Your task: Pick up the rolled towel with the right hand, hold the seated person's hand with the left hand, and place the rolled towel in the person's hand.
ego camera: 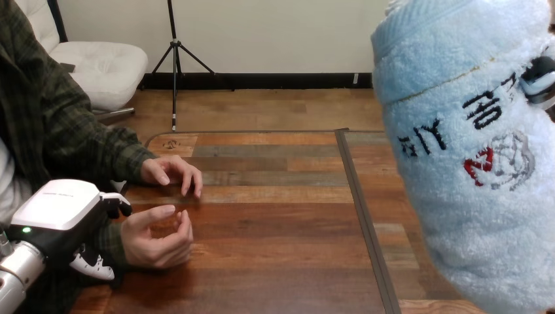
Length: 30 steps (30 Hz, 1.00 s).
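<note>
Head view | left hand [62, 209], 8 o'clock, closing on person's wrist [124, 241] to steady cupped person's hand [157, 242] | right hand [540, 80], 2 o'clock, grips rolled towel [471, 163] aloft for handover

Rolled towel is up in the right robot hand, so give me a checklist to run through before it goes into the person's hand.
1. Rolled towel clear of the table: ok.
2. Right robot hand gripping the towel: ok, a finger wraps its edge.
3. Left robot hand on the person's wrist: ok, fingers above, thumb below.
4. Person's nearer hand ready to receive: cannot tell, palm faces up but fingers curl inward.
5. Person's farther hand out of the way: ok, resting on the table beyond.
6. Towel above the nearer hand: not ok, far to its right.
</note>
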Motion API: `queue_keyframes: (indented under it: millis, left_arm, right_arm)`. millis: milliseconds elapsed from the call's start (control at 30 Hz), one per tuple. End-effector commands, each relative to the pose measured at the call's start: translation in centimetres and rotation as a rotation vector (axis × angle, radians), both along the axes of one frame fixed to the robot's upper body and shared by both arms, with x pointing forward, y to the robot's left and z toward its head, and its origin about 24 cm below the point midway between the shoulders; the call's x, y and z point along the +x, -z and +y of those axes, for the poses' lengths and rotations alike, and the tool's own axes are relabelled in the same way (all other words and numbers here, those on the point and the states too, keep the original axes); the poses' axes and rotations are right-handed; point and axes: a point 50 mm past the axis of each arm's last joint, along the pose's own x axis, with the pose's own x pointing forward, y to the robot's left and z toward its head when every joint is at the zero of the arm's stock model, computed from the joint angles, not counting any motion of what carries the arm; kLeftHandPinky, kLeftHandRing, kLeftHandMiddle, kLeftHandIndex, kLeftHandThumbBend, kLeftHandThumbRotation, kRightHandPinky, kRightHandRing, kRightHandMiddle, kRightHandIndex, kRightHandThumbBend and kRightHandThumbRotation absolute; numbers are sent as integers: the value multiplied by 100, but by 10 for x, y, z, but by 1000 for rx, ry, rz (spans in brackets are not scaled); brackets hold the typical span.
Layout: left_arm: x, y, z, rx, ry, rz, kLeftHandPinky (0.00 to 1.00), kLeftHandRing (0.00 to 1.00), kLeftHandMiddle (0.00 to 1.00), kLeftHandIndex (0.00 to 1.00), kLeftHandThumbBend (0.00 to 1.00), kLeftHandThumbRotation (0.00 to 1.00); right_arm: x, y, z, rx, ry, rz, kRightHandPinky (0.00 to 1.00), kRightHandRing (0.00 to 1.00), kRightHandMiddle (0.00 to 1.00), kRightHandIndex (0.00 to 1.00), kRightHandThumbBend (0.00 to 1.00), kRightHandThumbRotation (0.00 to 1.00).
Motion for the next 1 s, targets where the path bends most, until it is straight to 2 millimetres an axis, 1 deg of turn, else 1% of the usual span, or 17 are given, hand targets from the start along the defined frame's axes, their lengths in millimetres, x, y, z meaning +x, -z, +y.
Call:
queue_keyframes:
  millis: [0, 200, 300, 567, 967]
  left_arm:
    - [3, -2, 0, -14, 0, -19, 57, 62, 66, 68, 100, 7]
    - [2, 0, -2, -24, 4, -14, 54, 58, 62, 64, 99, 2]
    - [2, 1, -3, -32, 3, -8, 53, 57, 61, 63, 98, 1]
    - [1, 2, -6, -58, 9, -11, 51, 54, 57, 59, 96, 0]
    - [-1, 4, -8, -105, -4, -26, 42, 45, 49, 52, 95, 0]
  right_arm:
    - [-1, -17, -2, -3, 14, -63, 2, 8, 18, 17, 85, 0]
    - [-2, -17, -3, -5, 16, -66, 2, 7, 18, 17, 86, 0]
    - [-2, -18, -4, -5, 16, -68, 2, 7, 18, 17, 87, 0]
    - [-2, -20, -4, -8, 17, -70, 1, 7, 18, 17, 88, 0]
    - [-1, -21, -4, -15, 2, -64, 0, 6, 18, 17, 84, 0]
